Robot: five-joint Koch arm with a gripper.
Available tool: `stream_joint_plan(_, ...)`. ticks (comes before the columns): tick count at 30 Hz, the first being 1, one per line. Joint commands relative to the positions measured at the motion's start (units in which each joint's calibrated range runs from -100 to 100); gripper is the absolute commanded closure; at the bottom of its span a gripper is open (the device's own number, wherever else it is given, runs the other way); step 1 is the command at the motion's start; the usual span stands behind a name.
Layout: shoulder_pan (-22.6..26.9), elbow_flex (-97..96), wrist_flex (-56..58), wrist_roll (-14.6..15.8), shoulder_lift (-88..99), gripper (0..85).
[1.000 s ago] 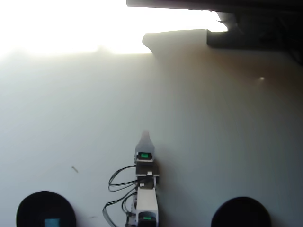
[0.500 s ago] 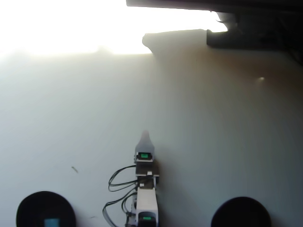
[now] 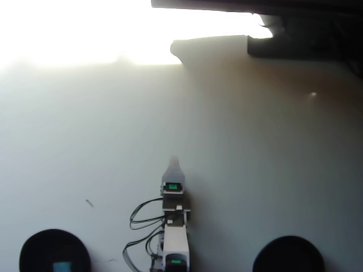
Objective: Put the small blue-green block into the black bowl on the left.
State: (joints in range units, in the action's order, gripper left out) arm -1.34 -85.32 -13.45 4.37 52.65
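A: Where is the small blue-green block point(image 3: 62, 266)?

B: In the overhead view it lies inside the black bowl point(image 3: 34, 249) at the bottom left corner, a pale teal square low in the bowl, close to the frame's lower edge. The bowl itself is partly cut off by that edge.

A: And the gripper point(image 3: 174, 161)?

B: It points up the frame from the arm point(image 3: 174, 241), which comes in at bottom centre. The tip is well apart from both bowls, roughly midway between them and further up the table point(image 3: 255, 170).

A: Is the pincer wide or narrow?

B: I cannot tell. From above only one pale, tapering tip shows; the jaws seem to lie one over the other, so no gap can be read. Nothing is visible between them, and whether the tip touches the table is unclear.

A: What else is there?

B: The other black bowl point(image 3: 288, 254) sits at bottom right, nothing visible in it. Dark cables point(image 3: 139, 215) loop to the left of the arm. The top of the frame is washed out by glare.
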Motion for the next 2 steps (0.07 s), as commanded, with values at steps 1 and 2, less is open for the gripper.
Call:
stream_joint_plan(1,0.0,-1.1,0.12,0.05,0.0,36.4)
stream_joint_plan(2,0.0,-1.1,0.12,0.05,0.0,36.4)
